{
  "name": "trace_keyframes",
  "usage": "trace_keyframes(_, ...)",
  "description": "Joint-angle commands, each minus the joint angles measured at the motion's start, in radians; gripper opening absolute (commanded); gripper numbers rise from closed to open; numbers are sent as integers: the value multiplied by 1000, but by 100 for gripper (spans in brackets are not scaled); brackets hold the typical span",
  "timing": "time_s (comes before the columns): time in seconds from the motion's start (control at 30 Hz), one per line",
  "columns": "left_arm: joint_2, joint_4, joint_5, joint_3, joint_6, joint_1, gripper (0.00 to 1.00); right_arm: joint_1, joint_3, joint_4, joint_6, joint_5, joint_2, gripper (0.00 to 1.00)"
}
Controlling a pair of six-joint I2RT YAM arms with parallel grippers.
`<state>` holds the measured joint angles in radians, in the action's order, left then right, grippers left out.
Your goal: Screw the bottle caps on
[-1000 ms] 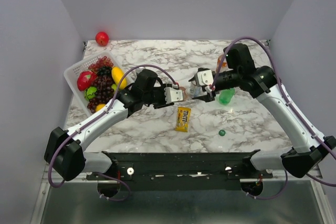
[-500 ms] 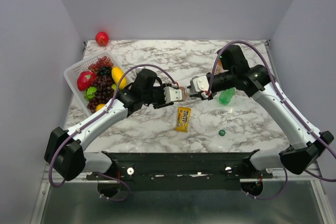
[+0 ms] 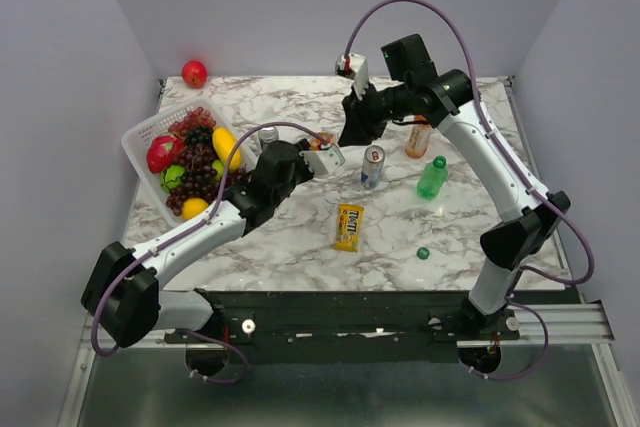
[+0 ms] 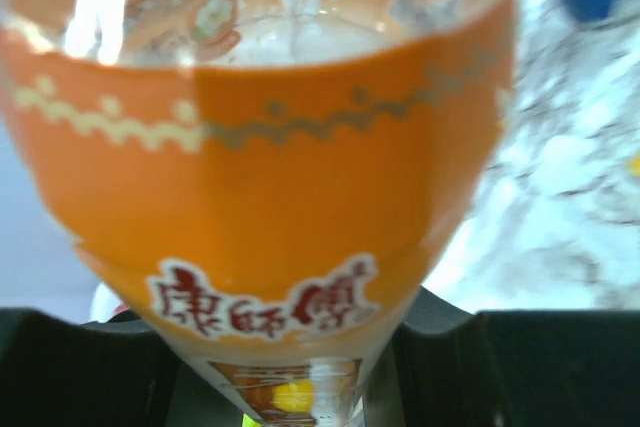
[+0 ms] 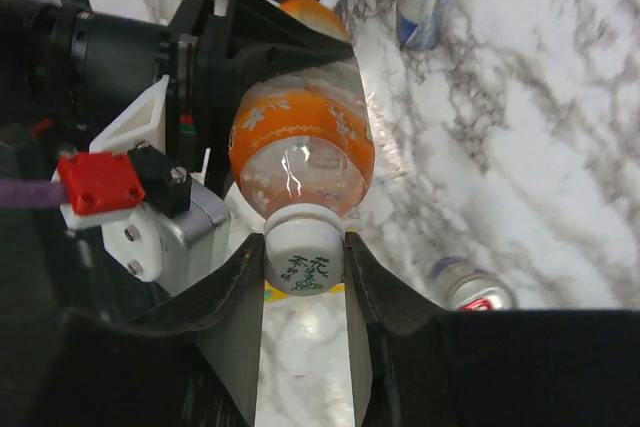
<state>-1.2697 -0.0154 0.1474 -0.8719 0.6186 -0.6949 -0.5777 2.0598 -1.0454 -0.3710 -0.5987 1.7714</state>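
Observation:
My left gripper (image 3: 328, 154) is shut on an orange-labelled bottle of orange drink (image 4: 260, 167) and holds it tilted above the table. The bottle fills the left wrist view. My right gripper (image 5: 304, 277) comes down from above and is shut on the white cap (image 5: 303, 259) sitting on that bottle's neck (image 5: 302, 152). In the top view the right gripper (image 3: 351, 135) hides the cap. A second orange bottle (image 3: 418, 137) and the green bottle (image 3: 432, 177) stand at the right. A dark green cap (image 3: 423, 253) lies near the front.
A blue and silver can (image 3: 372, 167) stands right of the grippers, another (image 3: 268, 136) behind the left arm. A yellow candy packet (image 3: 349, 226) lies in front. A white basket (image 3: 140, 132) of fruit is at the left, a red apple (image 3: 194, 73) at the back.
My right arm has swung up and back and now reaches down onto the bottle top. My left gripper has moved slightly back with the bottle. The can is now uncovered.

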Motion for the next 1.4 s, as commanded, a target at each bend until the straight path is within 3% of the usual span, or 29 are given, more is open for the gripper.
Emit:
trace_keyframes(0.0,-2,-307,181,-21,131,-101,0,-4,-38,-21,478,-30,75,0)
trace_keyframes(0.13,-8,-316,202,7,174,-109,0,79,-13,-31,575,-159,140,1)
trace_keyframes(0.17,-8,-313,211,13,181,-109,0,90,-10,-28,580,-164,141,4)
trace_keyframes(0.2,-8,-310,216,17,190,-109,0,99,-7,-24,584,-203,145,16)
trace_keyframes(0.23,-5,-305,215,25,193,-109,0,116,-6,8,580,-242,145,36)
trace_keyframes(0.27,-3,-275,202,28,191,-107,0,124,2,27,575,-272,138,46)
trace_keyframes(0.33,4,-229,176,27,159,-100,0,150,54,71,537,-317,134,63)
trace_keyframes(0.4,7,-126,93,14,113,-86,0,162,100,81,451,-337,112,67)
trace_keyframes(0.47,4,-1,10,-25,9,-48,0,170,109,62,212,-343,80,68)
trace_keyframes(0.53,0,86,-212,-74,-81,23,0,170,27,79,-70,-390,-33,68)
trace_keyframes(0.6,-5,152,-319,-90,-117,55,0,171,-217,172,-182,-427,-209,69)
trace_keyframes(0.63,-7,167,-433,-99,-125,66,0,170,-313,320,-198,-434,-264,70)
trace_keyframes(0.7,-2,207,-532,-108,-123,83,0,170,-506,450,-203,-476,-361,73)
trace_keyframes(0.8,13,192,-647,-107,-154,84,0,156,-592,567,-186,-464,-434,74)
trace_keyframes(1.17,13,129,-750,-131,-250,84,0,153,-604,694,-19,-480,-406,69)
trace_keyframes(1.37,15,101,-767,-128,-293,84,0,153,-601,743,55,-484,-391,56)
